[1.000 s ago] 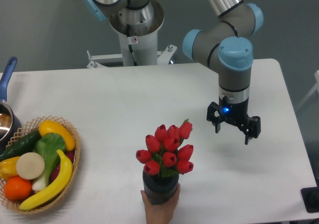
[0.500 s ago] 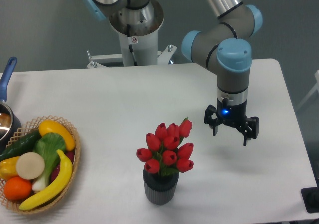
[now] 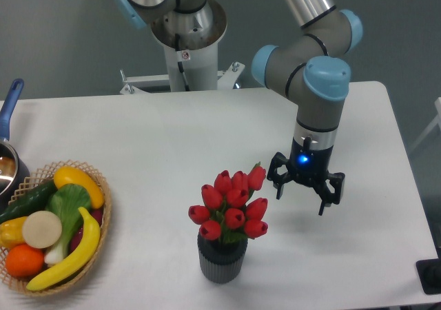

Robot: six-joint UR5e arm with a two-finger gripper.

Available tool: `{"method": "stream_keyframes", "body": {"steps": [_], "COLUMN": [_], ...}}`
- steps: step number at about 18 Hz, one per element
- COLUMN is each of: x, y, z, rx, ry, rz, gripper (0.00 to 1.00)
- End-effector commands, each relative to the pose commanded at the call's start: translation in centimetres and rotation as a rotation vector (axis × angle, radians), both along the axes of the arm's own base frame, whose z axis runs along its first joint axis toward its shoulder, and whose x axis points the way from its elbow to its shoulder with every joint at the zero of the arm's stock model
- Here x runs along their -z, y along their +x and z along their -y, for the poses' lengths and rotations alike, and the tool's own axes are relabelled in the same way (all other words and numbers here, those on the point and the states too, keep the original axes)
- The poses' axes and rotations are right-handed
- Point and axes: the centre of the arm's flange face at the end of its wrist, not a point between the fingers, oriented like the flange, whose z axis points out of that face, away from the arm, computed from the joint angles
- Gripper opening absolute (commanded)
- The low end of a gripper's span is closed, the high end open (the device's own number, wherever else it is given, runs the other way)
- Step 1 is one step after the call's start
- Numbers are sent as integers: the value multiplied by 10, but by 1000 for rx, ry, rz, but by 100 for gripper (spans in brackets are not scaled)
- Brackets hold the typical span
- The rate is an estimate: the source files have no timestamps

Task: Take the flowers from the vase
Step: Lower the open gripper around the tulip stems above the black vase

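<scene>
The flowers (image 3: 230, 207), a tight bunch of red tulip buds with a little green showing among them, stood upright in the vase (image 3: 222, 259), a short dark grey ribbed cylinder near the front edge of the white tabletop (image 3: 172, 138). The topmost bud leaned to the right of the vase, toward the arm.

The gripper (image 3: 300, 192) hung to the right of the vase and a little farther back on the tabletop, roughly level with the upper buds. It sat just beside the bunch without touching it; a strip of bare tabletop showed between its nearer finger and the closest bud. It pointed downward from the grey and blue wrist, with a small blue light glowing on its body. Its two fingers were spread wide apart and held nothing, and they touched neither the flowers nor the vase. The fingertips were well above the tabletop, and a faint shadow lay below them.

Well to the left of the vase, at the tabletop's left edge, a wicker basket (image 3: 103, 217) held fruit and vegetables. Behind the basket, farther left of the vase, a pot (image 3: 8, 165) with a blue handle was partly cut off by the frame.
</scene>
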Motion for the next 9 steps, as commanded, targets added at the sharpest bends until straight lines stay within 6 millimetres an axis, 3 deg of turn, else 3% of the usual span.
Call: {"method": "stream_keyframes", "body": {"steps": [4,9], "x": [0,6], "y": [18,33], "z": [-11,-13], "rx": [73,114], "ry": [184,293], "rz": [122,211], "gripper": [100,100]}}
